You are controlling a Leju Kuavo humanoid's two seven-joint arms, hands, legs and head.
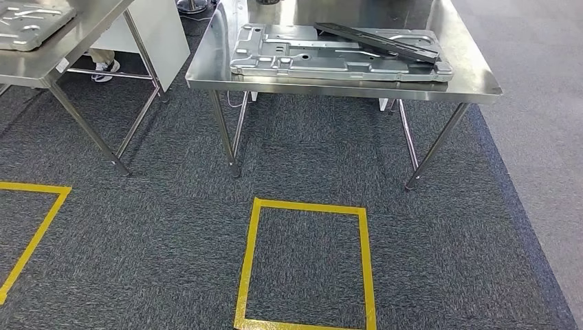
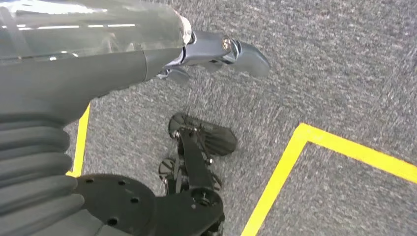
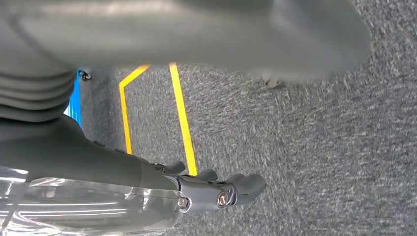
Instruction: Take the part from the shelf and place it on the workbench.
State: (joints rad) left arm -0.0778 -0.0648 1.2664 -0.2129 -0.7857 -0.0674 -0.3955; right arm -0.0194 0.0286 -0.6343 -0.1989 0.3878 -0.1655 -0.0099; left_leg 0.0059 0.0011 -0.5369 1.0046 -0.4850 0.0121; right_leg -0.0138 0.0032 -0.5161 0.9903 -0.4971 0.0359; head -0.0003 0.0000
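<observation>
Far left: second counter point(image 1: 41, 58), corner in frame, with a grey stamped panel point(image 1: 27, 24) lying flat on it. Behind its legs, a person's shoe point(image 1: 103, 69) on the floor, next to a white board point(image 1: 161, 34) leaning by the counter.

Centre: steel counter point(image 1: 474, 86). On it a big grey stamped plate point(image 1: 330, 58), flat, taking up most of the top. A dark long part point(image 1: 375, 40) lies across the plate's far right side, angled, resting on the plate. No bins or trays anywhere; both counters carry their pieces directly.

Floor: dark speckled carpet point(image 1: 172, 227) with a yellow tape square point(image 1: 251, 240) in front of the centre counter, and another tape outline point(image 1: 41, 220) at left. Lighter grey floor point(image 1: 543, 137) to the right of the carpet.

Left hand point(image 2: 216, 51): hanging over the carpet, near a yellow tape corner point(image 2: 295, 142). Fingers loosely extended, holding nothing.

Right hand point(image 3: 221, 189): same story, hanging above the carpet beside yellow tape lines point(image 3: 182, 118), fingers slightly curled but apart, nothing in it.

Part vs hands: part sits up on the counter, well apart from both hands, which are down near floor level. No contact.
</observation>
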